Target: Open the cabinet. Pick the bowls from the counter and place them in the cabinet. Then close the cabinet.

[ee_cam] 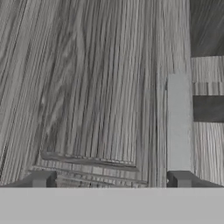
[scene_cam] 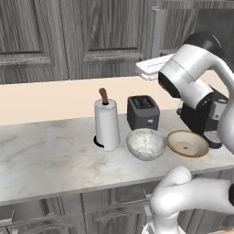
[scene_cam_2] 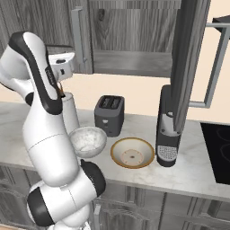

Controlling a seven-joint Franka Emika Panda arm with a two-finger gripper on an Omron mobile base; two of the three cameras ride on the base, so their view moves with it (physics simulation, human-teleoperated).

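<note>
The cabinet (scene_cam_2: 130, 31) hangs above the counter (scene_cam: 45, 155). Its right door (scene_cam_2: 188, 58) is swung out toward me, and its left door (ee_cam: 96, 87) is closed. My gripper (ee_cam: 111, 179) is open and faces the closed left door, with nothing between its fingers. That door's bar handle (ee_cam: 177, 122) runs just above the right fingertip. The hand (scene_cam: 153, 68) hovers high over the toaster. The speckled grey-white bowl (scene_cam: 146, 144) and the tan bowl (scene_cam: 187, 143) with a brown rim sit side by side near the counter's front edge, well below the gripper (scene_cam_2: 63, 63).
A paper towel roll (scene_cam: 107, 123) stands left of the speckled bowl, with a dark toaster (scene_cam: 143, 112) behind it. A black coffee machine (scene_cam_2: 168, 134) stands right of the tan bowl under the open door. A black cooktop (scene_cam_2: 218, 148) lies at the far right.
</note>
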